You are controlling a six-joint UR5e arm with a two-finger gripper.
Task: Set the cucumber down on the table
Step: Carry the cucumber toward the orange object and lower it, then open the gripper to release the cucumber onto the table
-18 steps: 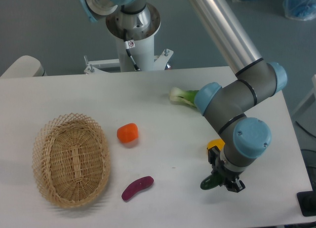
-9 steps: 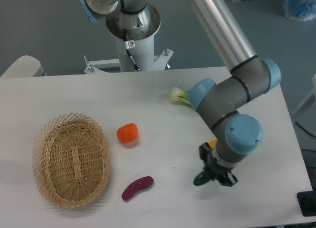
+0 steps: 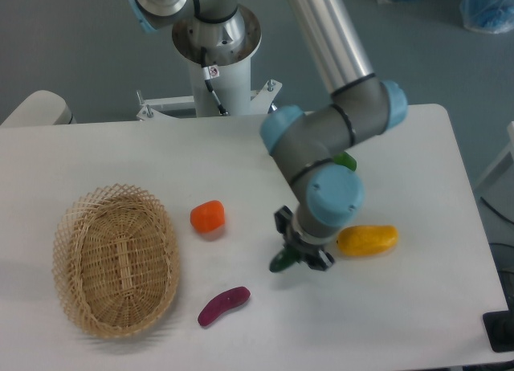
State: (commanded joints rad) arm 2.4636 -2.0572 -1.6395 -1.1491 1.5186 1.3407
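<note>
Cucumber carried low over the surface.
The end effector (image 3: 303, 254) clamps the cucumber (image 3: 283, 262) near the surface (image 3: 241, 154), held low, presumably for gentle release.

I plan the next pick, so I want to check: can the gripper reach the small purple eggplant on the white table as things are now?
Probably not yet: the gripper seems shut on the dark green cucumber. The purple eggplant lies close by on the white table with bare surface between them.
</note>
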